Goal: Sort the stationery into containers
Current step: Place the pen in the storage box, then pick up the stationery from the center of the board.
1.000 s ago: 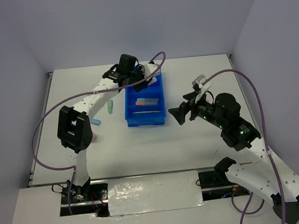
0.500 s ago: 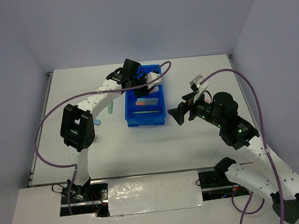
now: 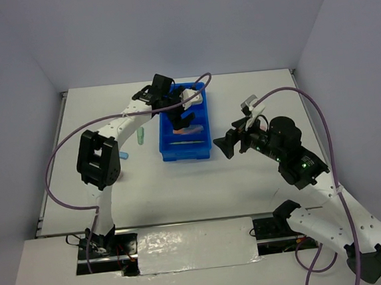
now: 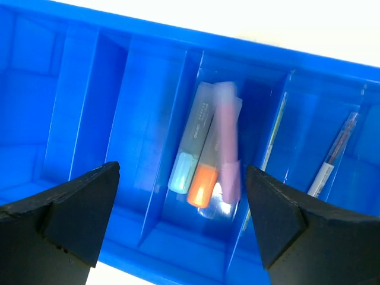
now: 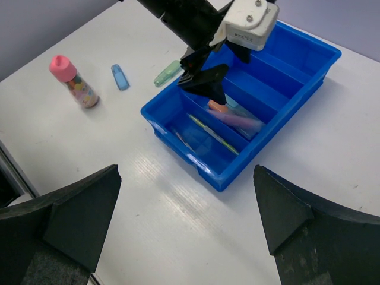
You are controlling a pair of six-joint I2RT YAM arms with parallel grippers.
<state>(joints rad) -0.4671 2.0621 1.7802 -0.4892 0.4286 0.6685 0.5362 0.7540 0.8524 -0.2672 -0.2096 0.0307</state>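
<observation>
The blue tray has cross walls. My left gripper hangs open over it. In the left wrist view a blurred pink marker lies loose in one compartment beside an orange-capped marker and a pale blue-capped one; the left gripper holds nothing. A thin yellow pen and a grey pen lie in the compartments further right. My right gripper stands open above bare table, right of the tray. A green marker and a blue piece lie on the table left of the tray.
A pink-capped bottle lies on the table nearer the front than the blue piece and green marker. The left arm's elbow stands close to these loose items. White walls enclose the table on three sides.
My left gripper was shut on the pink marker over the tray; it has opened and the marker has dropped in beside the orange and blue-capped ones. The right arm has barely moved.
</observation>
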